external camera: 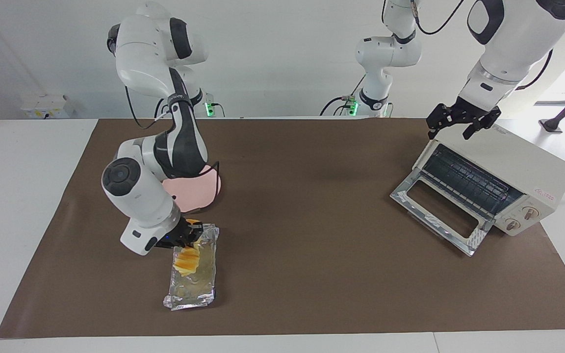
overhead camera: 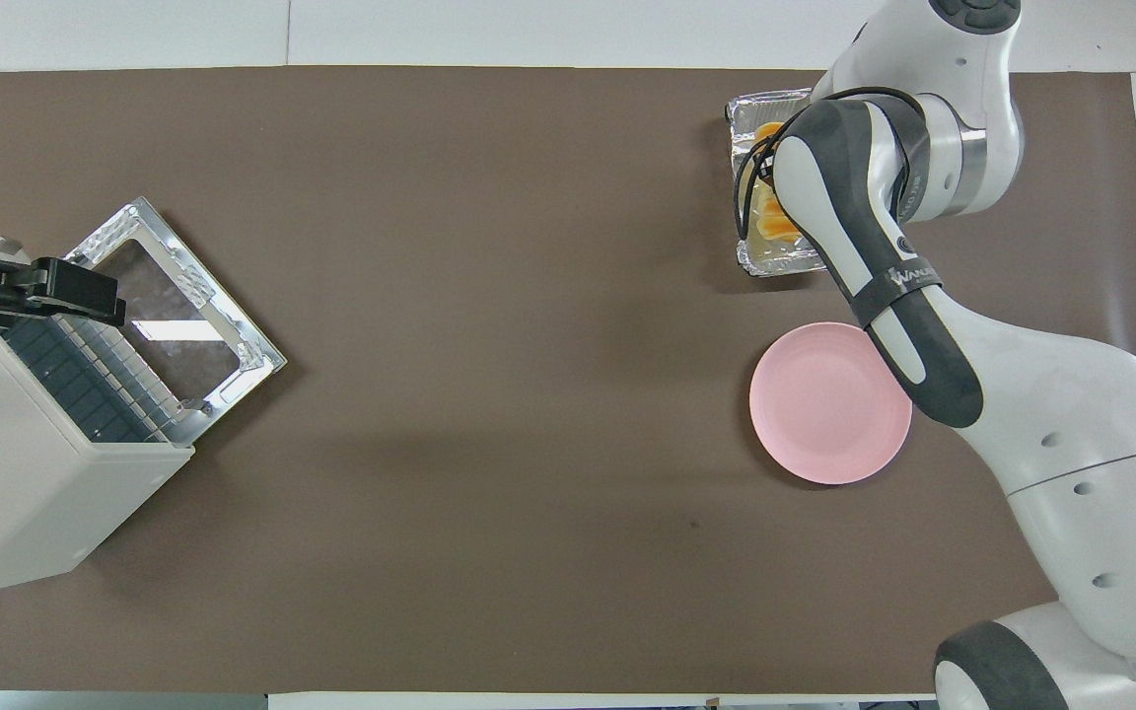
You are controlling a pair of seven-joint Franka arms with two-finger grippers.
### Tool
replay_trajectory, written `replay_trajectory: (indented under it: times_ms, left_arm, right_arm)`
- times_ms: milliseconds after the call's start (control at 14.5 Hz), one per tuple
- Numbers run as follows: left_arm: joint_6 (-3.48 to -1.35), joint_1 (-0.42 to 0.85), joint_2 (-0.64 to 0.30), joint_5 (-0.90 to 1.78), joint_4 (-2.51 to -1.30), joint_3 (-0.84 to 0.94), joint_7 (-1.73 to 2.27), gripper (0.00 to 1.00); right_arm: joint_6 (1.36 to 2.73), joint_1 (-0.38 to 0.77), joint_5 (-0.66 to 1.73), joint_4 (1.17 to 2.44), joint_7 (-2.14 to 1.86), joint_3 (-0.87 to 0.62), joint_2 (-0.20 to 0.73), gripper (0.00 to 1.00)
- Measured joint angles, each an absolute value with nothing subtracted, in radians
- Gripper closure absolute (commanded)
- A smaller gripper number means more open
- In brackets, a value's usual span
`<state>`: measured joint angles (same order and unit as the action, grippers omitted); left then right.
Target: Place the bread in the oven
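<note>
The right gripper [external camera: 188, 241] holds the bread [external camera: 187, 261] low over the foil tray [external camera: 195, 279], just off the pink plate [external camera: 199, 191]. The left gripper [external camera: 461, 125] waits, fingers spread, above the toaster oven [external camera: 518, 171], its door down.

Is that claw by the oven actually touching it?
Cannot tell. In the facing view the left end effector hangs open at the oven's top edge above the dropped door; neither view shows plain contact or gap.

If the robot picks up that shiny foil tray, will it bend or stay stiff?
Probably bend: the foil tray looks thin and crinkled. It likely weighs little, so a push might slide it. The bread over it could make it sag.
</note>
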<state>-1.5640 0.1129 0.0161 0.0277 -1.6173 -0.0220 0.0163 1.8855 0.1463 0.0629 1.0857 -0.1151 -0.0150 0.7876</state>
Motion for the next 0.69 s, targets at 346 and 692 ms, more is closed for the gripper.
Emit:
replay_trajectory:
  times_ms: [346, 692]
  left_arm:
    - [-1.564, 0.113, 0.016, 0.028, -1.617, -0.022, 0.016, 0.0]
    - [-1.564, 0.113, 0.016, 0.028, -1.617, -0.022, 0.016, 0.0]
  right_arm:
    - [1.941, 0.147, 0.057, 1.082, -0.115, -0.015, 0.825, 1.0]
    - [1.951, 0.151, 0.052, 1.081, -0.115, -0.015, 0.828, 0.0]
